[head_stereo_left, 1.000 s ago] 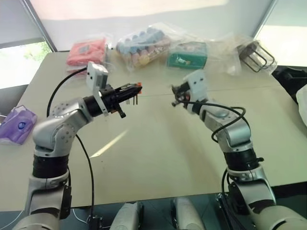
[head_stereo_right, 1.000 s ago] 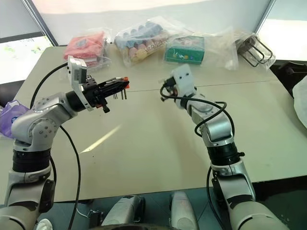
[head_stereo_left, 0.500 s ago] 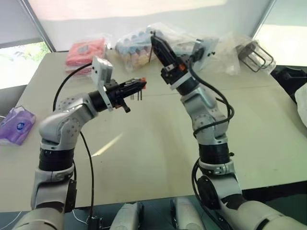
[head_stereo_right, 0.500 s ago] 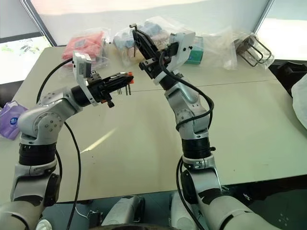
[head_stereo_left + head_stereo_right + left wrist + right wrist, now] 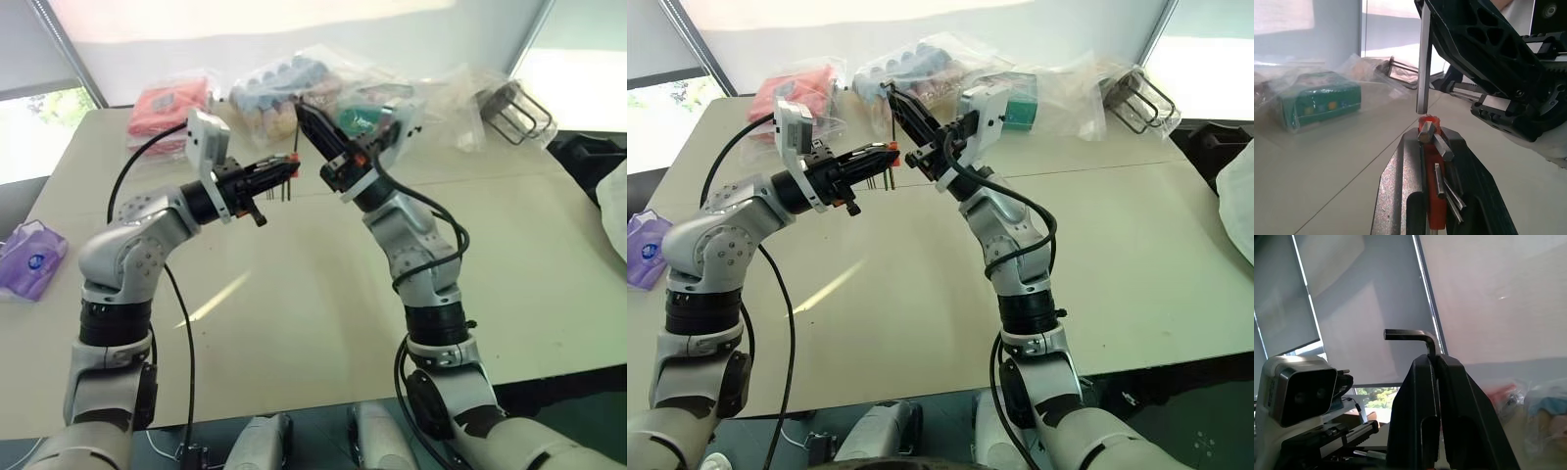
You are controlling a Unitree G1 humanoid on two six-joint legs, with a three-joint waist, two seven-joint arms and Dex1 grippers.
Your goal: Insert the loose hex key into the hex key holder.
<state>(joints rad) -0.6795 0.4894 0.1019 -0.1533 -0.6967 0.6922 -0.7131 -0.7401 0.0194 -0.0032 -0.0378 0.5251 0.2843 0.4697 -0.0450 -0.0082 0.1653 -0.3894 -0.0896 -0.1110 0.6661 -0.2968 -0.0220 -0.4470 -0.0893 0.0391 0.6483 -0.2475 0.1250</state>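
Observation:
The hex key holder (image 5: 1429, 147), a small red-orange block with several metal keys fanning out of it, is clamped in my shut left gripper (image 5: 281, 170) and held above the table. My right gripper (image 5: 306, 110) is shut on the loose hex key (image 5: 1409, 335), pinching it near its bend. The key's long leg (image 5: 1423, 58) hangs straight down. Its lower end sits just above the holder's top end, and I cannot tell whether the two touch. The right gripper's black fingers (image 5: 1488, 54) slant up beside the holder.
Along the far edge of the beige table (image 5: 323, 294) lie a red packet (image 5: 171, 103), a clear bag of coloured pieces (image 5: 269, 93), a green box (image 5: 358, 119) and a black wire frame (image 5: 514, 103). A purple packet (image 5: 29, 257) lies at the left edge.
My right arm swung up and to the left, and its gripper turned to point upward, bringing the loose hex key over the holder. The left gripper with the holder has stayed almost still.

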